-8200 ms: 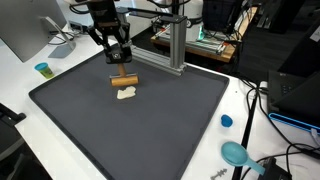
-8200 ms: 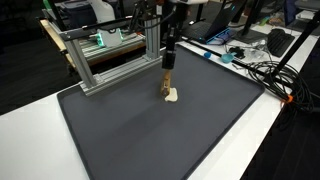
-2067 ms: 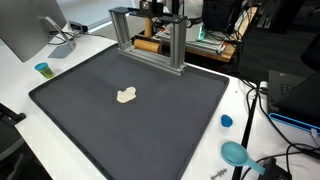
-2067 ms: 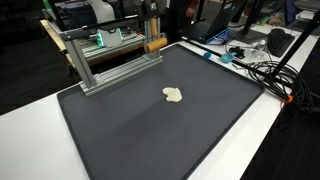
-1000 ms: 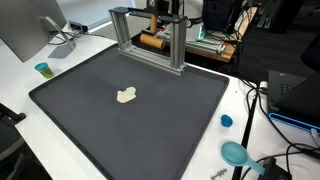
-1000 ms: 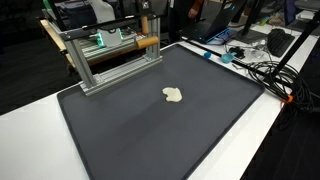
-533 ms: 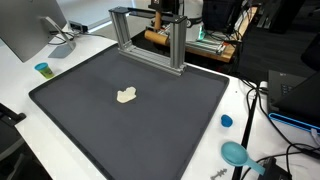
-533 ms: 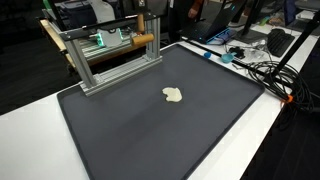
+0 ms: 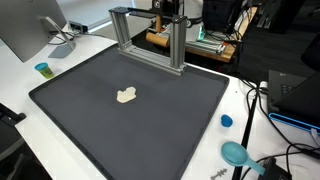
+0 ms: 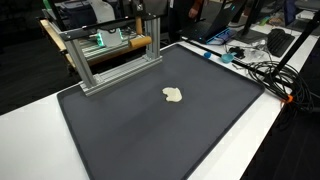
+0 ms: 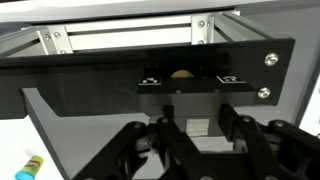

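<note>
My gripper (image 9: 160,30) hangs behind the top bar of an aluminium frame (image 9: 176,45) at the far edge of the black mat (image 9: 150,125). It is shut on a brown wooden cylinder (image 9: 156,38), held level in the air. The cylinder (image 10: 141,42) and gripper (image 10: 144,30) also show behind the frame (image 10: 88,65) in both exterior views. A small cream lump (image 9: 126,96) lies alone on the mat (image 10: 150,130), also seen in an exterior view (image 10: 173,95). In the wrist view my dark fingers (image 11: 196,118) point at the frame's bars, with a small brown spot (image 11: 182,73) beyond them.
A small blue and yellow cup (image 9: 42,69) and a monitor (image 9: 22,30) stand on the white table beside the mat. A blue lid (image 9: 227,121) and a teal object (image 9: 235,152) lie near cables at the other side. More cables (image 10: 258,68) run along the table edge.
Earlier the gripper held the cylinder above the mat near the cream lump. It has since lifted away and carried the cylinder behind the frame, drifting slightly along it over the last second.
</note>
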### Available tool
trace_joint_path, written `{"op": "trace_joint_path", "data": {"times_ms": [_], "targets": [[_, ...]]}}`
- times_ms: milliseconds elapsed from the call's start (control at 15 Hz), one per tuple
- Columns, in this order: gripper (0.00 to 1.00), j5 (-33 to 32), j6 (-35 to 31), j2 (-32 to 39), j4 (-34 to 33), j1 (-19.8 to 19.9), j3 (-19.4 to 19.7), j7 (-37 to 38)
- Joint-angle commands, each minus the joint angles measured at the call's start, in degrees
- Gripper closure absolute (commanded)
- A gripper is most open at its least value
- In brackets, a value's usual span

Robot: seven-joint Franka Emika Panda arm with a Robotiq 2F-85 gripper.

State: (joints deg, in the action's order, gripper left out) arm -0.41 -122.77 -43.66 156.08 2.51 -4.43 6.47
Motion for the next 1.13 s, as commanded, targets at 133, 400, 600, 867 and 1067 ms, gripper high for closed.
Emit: {"op": "trace_joint_path", "data": {"times_ms": [133, 400, 600, 867, 1067], "targets": [[0.29, 0.63, 1.73, 0.74, -0.12, -1.47, 2.22, -2.53], [0.07, 1.01, 1.85, 0.43, -0.06, -1.72, 3.65, -4.04], [0.0, 0.88, 1.42, -1.11, 0.32, -1.23, 4.66, -4.1], [0.0, 1.15, -0.42, -6.62, 2.21, -0.65, 7.4, -5.63], [0.0, 0.66, -1.22, -4.51, 0.63, -0.55, 7.41, -6.55]]}}
